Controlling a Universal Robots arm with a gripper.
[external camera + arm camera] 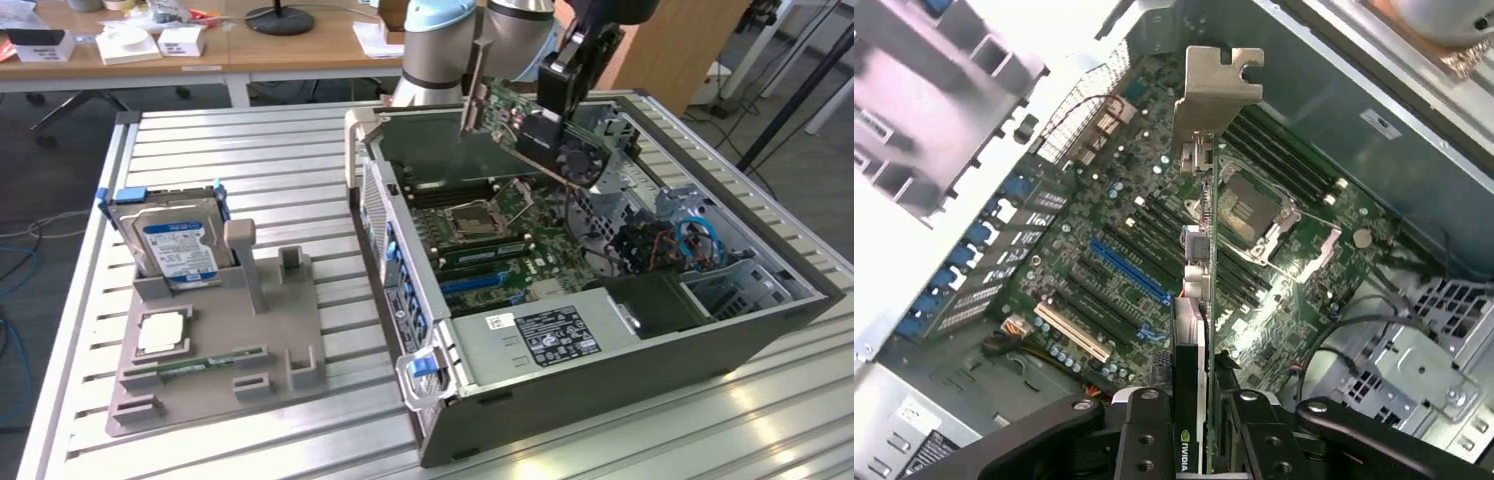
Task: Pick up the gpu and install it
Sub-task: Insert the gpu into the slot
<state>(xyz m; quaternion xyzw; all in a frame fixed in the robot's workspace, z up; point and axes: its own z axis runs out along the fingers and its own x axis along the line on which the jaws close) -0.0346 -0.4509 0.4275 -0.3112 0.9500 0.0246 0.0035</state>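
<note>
Fingers pinch the gpu between them above the motherboard.

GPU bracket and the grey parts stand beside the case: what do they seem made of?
The gpu bracket looks like thin bare sheet metal: pale, dull sheen, notched tab. The stand looks like matte grey plastic, with uniform colour and blocky slots; moulded or printed, I cannot tell.

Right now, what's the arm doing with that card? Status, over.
Gripper shut on the gpu. Held tilted in the air over the open computer case, not seated. No obstruction seen above the motherboard slots.
</note>
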